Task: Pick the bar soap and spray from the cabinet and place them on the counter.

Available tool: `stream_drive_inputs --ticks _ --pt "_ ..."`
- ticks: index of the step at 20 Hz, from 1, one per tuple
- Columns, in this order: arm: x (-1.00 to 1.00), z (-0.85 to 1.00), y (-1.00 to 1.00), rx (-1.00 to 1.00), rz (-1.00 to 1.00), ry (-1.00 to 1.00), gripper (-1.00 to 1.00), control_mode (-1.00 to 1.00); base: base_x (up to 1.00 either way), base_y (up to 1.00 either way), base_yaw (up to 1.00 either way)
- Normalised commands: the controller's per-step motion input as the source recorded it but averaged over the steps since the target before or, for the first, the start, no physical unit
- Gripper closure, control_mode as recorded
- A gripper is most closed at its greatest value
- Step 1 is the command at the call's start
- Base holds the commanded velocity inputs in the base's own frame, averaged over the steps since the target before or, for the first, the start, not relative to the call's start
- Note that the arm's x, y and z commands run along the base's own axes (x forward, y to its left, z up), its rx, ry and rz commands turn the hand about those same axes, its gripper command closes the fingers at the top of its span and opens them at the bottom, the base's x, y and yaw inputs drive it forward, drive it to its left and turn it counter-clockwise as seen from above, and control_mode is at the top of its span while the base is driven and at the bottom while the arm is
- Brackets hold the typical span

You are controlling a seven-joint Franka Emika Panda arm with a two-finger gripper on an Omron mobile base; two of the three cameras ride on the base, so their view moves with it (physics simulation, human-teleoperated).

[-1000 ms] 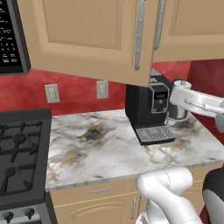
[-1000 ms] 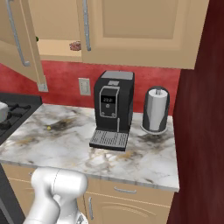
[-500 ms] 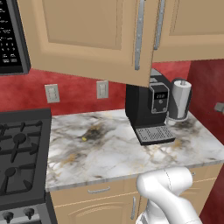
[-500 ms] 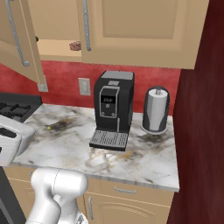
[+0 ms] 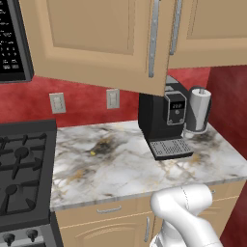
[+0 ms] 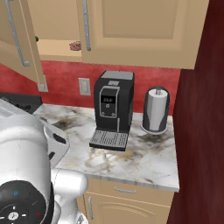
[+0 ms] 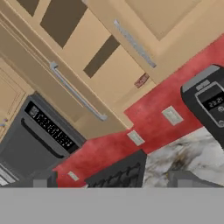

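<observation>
Cabinet [image 6: 144, 30]: light tan wood, panelled doors, long metal bar handles. One door [image 5: 96, 43] swung open, hanging out over the counter [image 5: 120, 164]; the one beside it is shut.

In the gap between the doors, a plain wooden shelf [image 6: 57, 46] shows. On it lies the bar soap [image 6: 75, 45], a small flat pinkish-tan block with a mottled face, close to the edge of the shut door. In the hand view the same soap [image 7: 141, 80] appears as a small reddish-tan slab with a paler face, lying on the shelf at the opening. At the far left of the shelf, a small dark green speck [image 6: 36, 39] is partly hidden by the open door; too small to tell what it is.

Counter: white-grey marble with brown and yellow veins. On it a black coffee machine [image 6: 111, 109] stands against the red wall, and a paper towel roll [image 6: 155, 109] stands just beside it on the right. Black stove [image 5: 21, 178] touches the counter's left end.

Gripper [image 7: 111, 179]: the two dark fingers [image 7: 41, 180] stand spread wide, nothing between them, well apart from the cabinet.
</observation>
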Motion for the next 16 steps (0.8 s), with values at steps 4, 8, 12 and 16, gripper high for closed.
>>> stream_drive_inputs --ticks 4,8,12,16 --pt "0.48 0.0 -0.28 0.22 0.09 0.0 -1.0 -1.0 0.0 0.0 0.0" --pt "0.65 0.0 -0.11 0.18 0.06 0.0 -1.0 -1.0 0.0 0.0 0.0" --pt "0.8 0.0 0.0 0.12 0.03 0.0 -1.0 -1.0 0.0 0.0 0.0" --pt "0.74 0.0 0.04 0.06 0.0 0.0 -1.0 -1.0 0.0 0.0 0.0"
